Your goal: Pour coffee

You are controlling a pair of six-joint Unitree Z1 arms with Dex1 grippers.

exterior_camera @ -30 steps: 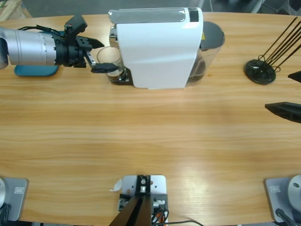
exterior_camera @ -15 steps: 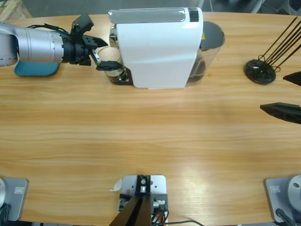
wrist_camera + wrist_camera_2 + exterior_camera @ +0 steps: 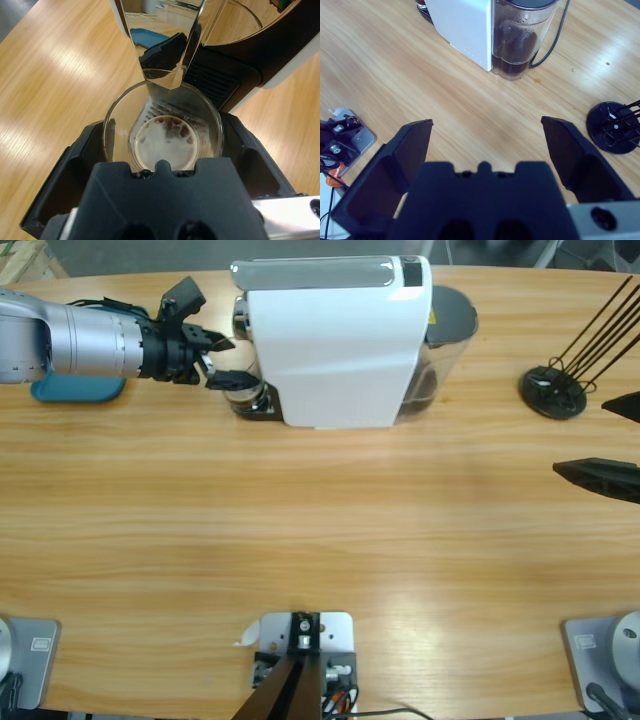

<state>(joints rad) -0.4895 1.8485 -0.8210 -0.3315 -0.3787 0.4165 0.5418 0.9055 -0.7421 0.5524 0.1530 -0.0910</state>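
Glass (image 3: 162,132) under coffee machine (image 3: 335,340) spout, thin coffee (image 3: 165,140) layer inside | left pincer (image 3: 225,360) closed around glass sides | light, brittle, slick; grip mid-wall, keep upright | right pincer (image 3: 485,145) wide open, empty

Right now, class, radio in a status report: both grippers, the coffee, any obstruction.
Left gripper around glass under coffee machine spout. Right gripper open, empty. Coffee shallow in the glass. Spout close above the rim.

I see a smooth, faintly glossy wooden desk (image 3: 320,530), a glossy white plastic coffee machine (image 3: 335,350) with mirror-bright metal spout (image 3: 165,45), clear glass (image 3: 162,132), matt black gripper (image 3: 162,155).
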